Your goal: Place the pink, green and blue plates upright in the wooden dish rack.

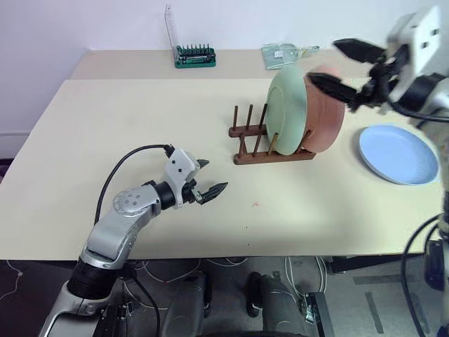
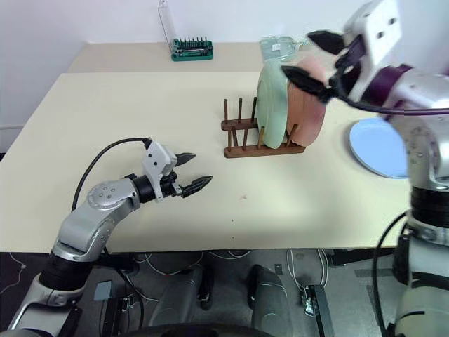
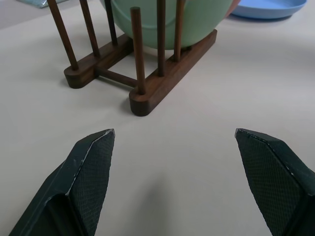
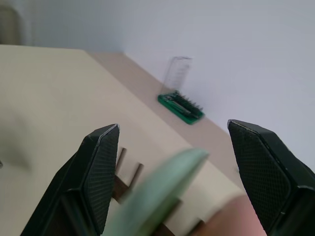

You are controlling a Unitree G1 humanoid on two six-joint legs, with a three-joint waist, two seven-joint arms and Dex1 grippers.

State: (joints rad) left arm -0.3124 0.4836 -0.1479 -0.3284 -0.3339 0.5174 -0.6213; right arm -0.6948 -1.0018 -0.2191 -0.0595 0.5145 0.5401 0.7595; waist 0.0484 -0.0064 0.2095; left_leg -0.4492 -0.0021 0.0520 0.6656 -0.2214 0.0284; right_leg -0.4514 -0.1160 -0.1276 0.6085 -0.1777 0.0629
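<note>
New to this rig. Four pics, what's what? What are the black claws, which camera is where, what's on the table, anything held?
It is a two-armed humanoid robot at a table. The two wide pictures come from the two eyes of its head camera, looking down over its arms. The two close-ups come from cameras on its wrists, each looking out between that arm's two black fingers.

The left gripper hangs low over the table, open and empty. The right gripper is raised above the plates, also open, holding nothing.

On the table: a wooden rack with a green plate and a pink plate standing upright in it, and a blue plate lying flat to the rack's right. At the far edge sits a green bit holder.
</note>
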